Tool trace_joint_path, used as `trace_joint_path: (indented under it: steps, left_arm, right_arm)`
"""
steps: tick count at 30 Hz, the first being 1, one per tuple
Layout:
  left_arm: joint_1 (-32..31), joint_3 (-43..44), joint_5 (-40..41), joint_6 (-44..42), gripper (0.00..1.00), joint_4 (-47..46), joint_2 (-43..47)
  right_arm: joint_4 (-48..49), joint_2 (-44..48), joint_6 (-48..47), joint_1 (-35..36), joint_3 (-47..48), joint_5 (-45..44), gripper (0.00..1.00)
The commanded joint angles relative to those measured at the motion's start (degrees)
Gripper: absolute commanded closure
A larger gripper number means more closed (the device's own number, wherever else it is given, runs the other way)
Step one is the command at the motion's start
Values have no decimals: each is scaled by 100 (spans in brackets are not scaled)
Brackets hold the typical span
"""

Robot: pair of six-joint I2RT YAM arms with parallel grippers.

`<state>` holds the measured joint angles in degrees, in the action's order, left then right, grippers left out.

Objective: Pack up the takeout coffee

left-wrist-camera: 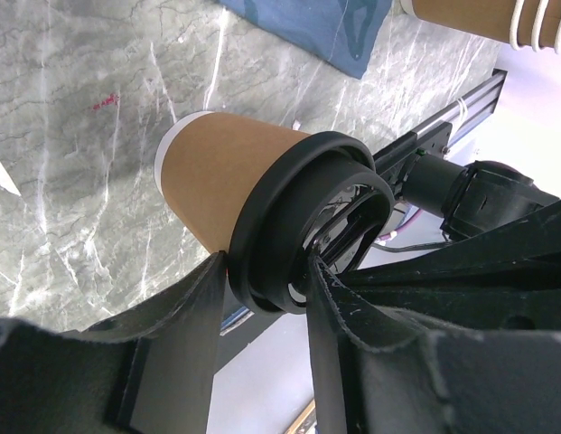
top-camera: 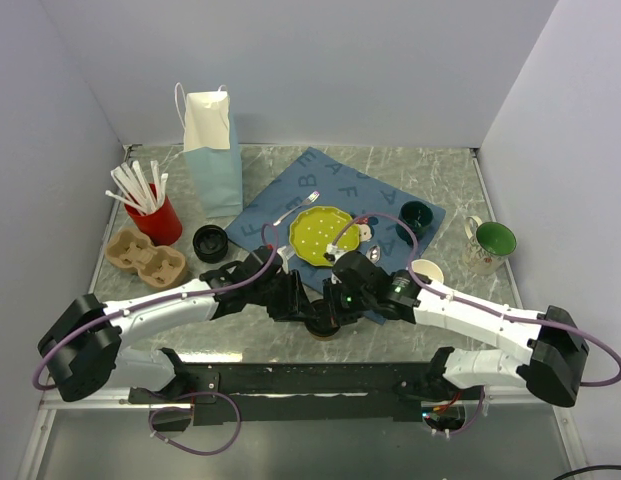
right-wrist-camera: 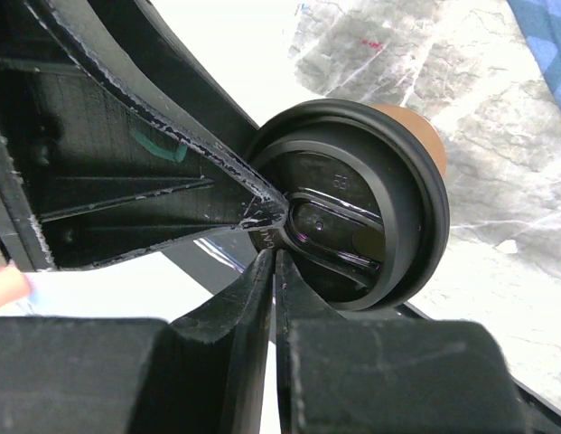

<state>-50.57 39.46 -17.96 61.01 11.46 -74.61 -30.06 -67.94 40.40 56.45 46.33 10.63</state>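
The takeout coffee point(left-wrist-camera: 226, 172) is a tan-brown paper cup with a black lid point(right-wrist-camera: 370, 226). It sits near the table's front edge, mostly hidden under both wrists in the top view point(top-camera: 325, 327). My left gripper point(left-wrist-camera: 266, 271) is shut on the lid's rim, one finger on each side. My right gripper point(right-wrist-camera: 275, 256) has its two fingers closed together, their tips against the top of the lid near its edge. In the top view the left gripper point(top-camera: 308, 305) and the right gripper point(top-camera: 337, 305) meet over the cup.
At the back left stands a white and pale-blue paper bag point(top-camera: 212, 150). A red cup of straws point(top-camera: 160, 220), a cardboard carrier point(top-camera: 145, 257) and a loose black lid point(top-camera: 210, 243) are at the left. A yellow-green plate point(top-camera: 323, 235) lies on a blue cloth point(top-camera: 320, 175). Lidless cups point(top-camera: 427, 272) and a green mug point(top-camera: 490, 243) are at the right.
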Motion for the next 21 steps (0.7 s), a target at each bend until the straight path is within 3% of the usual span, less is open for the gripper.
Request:
trace_joint_path:
  steps: [1, 7, 11, 16, 21]
  left_arm:
    - [-76, -413, 899, -283, 58, 1429, -563]
    - [-85, -334, 917, -336, 58, 1481, -721]
    - [-85, -273, 943, -380, 59, 1534, -774]
    - [-85, -229, 943, -450, 59, 1543, -809]
    - [-85, -193, 908, -511, 59, 1534, -880]
  right_arm:
    - [-352, -210, 55, 7, -537, -185, 88]
    - [-342, -395, -32, -19, -458, -246, 88]
    - [-894, -107, -138, -72, 305, -369, 87]
    - [-1405, 229, -235, -641, 1158, -308, 85]
    - [-1555, 518, -331, -1153, 1028, -211, 80]
